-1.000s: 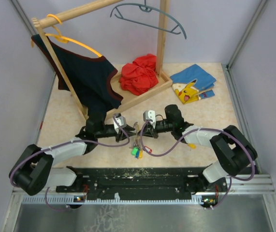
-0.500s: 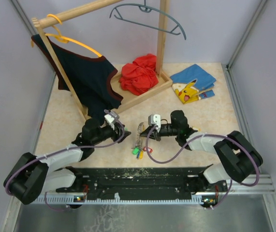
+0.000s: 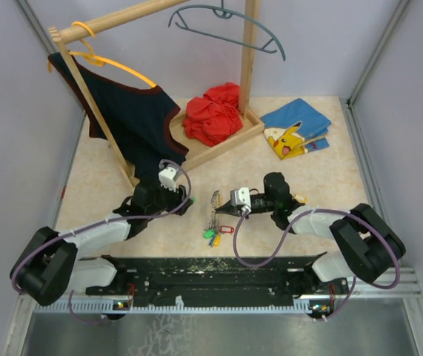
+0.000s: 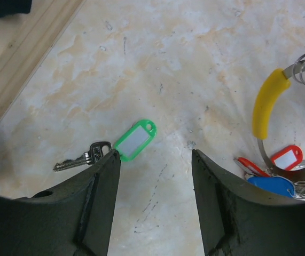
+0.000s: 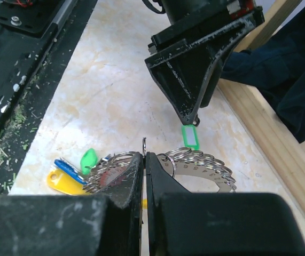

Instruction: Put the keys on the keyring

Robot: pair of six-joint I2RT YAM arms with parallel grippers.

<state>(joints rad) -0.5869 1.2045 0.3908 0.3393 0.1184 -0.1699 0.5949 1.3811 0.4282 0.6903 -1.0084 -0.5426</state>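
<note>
Right claw clenches the keyring, several keys threaded; one green-tagged key lies loose at its nine o'clock, by the released left claw, ungrasped.

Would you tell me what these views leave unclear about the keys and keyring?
Left wrist: the keyring is cut off by the right edge.
Right wrist: the green-tagged key shows only its tag; the left gripper hides its blade.
Top external: the keyring's opening is too small, partly under the right gripper.
</note>
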